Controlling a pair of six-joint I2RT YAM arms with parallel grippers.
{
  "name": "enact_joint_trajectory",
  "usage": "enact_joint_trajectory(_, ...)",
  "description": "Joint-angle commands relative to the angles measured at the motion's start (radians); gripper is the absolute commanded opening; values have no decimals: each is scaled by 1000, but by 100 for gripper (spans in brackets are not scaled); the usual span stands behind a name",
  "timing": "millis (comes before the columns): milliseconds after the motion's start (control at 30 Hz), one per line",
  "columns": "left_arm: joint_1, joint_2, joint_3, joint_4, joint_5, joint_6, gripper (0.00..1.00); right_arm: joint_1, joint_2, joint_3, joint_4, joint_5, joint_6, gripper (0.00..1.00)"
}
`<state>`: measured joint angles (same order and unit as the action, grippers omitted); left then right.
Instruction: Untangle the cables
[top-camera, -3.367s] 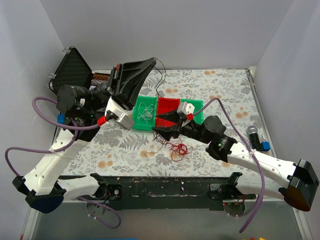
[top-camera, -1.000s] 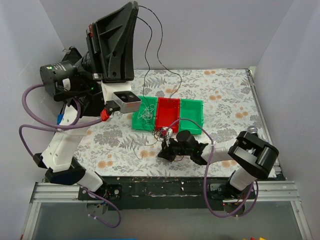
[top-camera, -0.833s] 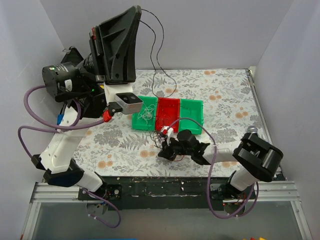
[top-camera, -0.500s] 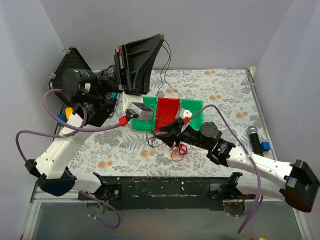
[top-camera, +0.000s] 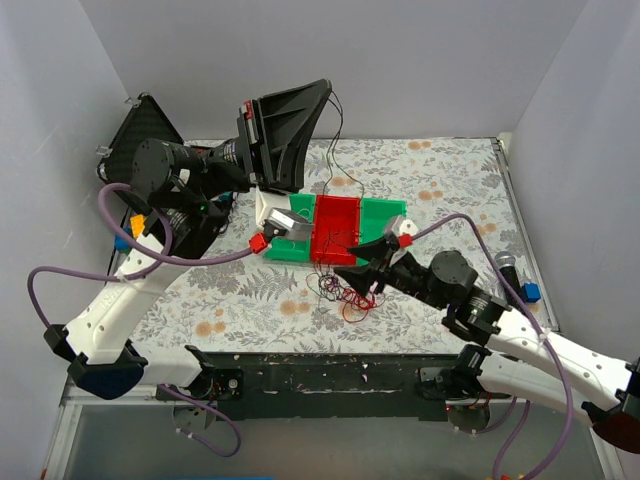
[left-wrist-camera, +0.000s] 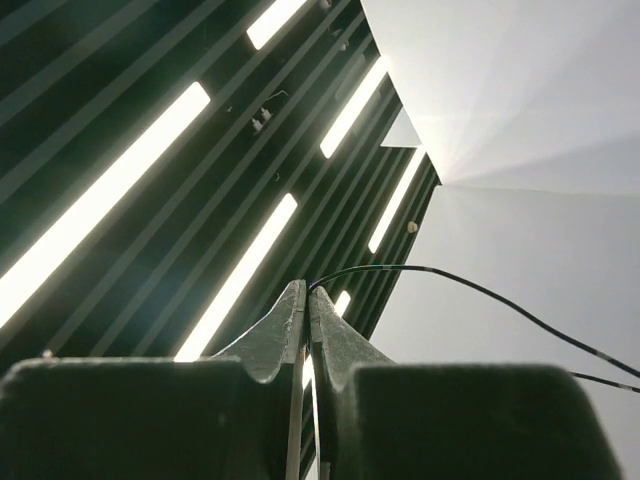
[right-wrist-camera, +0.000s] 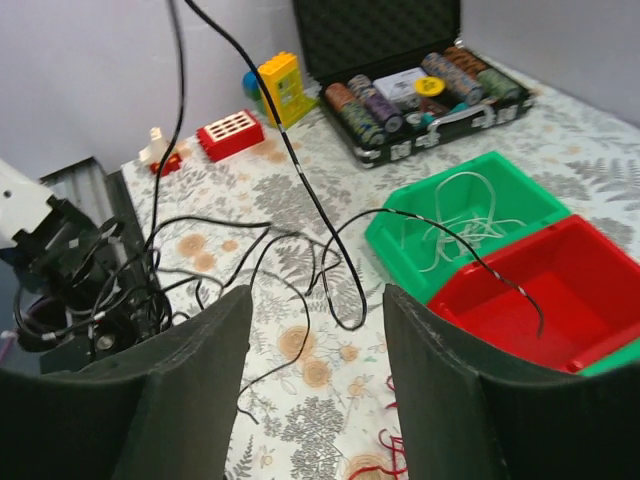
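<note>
The cables (top-camera: 345, 290) are a small red and black tangle on the flowered cloth in front of the bins. One thin black wire (top-camera: 335, 150) rises from it to my left gripper (top-camera: 325, 90), which is raised above the middle of the table's back part. In the left wrist view that gripper (left-wrist-camera: 307, 292) is shut on the black wire (left-wrist-camera: 450, 280). My right gripper (top-camera: 367, 260) hangs open just right of the tangle, holding nothing. In the right wrist view (right-wrist-camera: 317, 297) black loops (right-wrist-camera: 300, 250) lie ahead of it and red strands (right-wrist-camera: 400, 462) lie below.
A row of bins stands behind the tangle: a green bin (right-wrist-camera: 400, 225) with pale wires, a red bin (top-camera: 335, 222) and another green bin (top-camera: 388, 212). An open black case (right-wrist-camera: 400, 70) of poker chips, a yellow block (right-wrist-camera: 281, 80) and a red block (right-wrist-camera: 230, 134) sit at the far left.
My left gripper has risen a little higher above the table, still holding the black wire. My right arm has shifted a little and its gripper still sits by the tangle.
</note>
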<state>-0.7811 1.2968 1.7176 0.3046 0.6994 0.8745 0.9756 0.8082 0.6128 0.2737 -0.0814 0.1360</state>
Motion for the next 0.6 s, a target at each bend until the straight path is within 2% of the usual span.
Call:
enact_joint_trajectory(0, -3, -40, -33, -42, -54, 61, 0, 3, -118, 16, -77, 173, 25, 67)
enact_joint_trajectory(100, -4, -40, -44, -56, -78, 69, 0, 3, -182, 4, -71, 219, 43, 73)
enact_joint_trajectory(200, -4, -44, -56, -76, -104, 70, 0, 3, -214, 24, -71, 241, 30, 75)
enact_joint_trajectory(367, -3, -56, -81, -122, -130, 90, 0, 3, -234, 108, -76, 210, -24, 76)
enact_joint_trajectory(567, -4, -65, -101, -142, -109, 75, 0, 3, -170, 186, 56, 89, -76, 75)
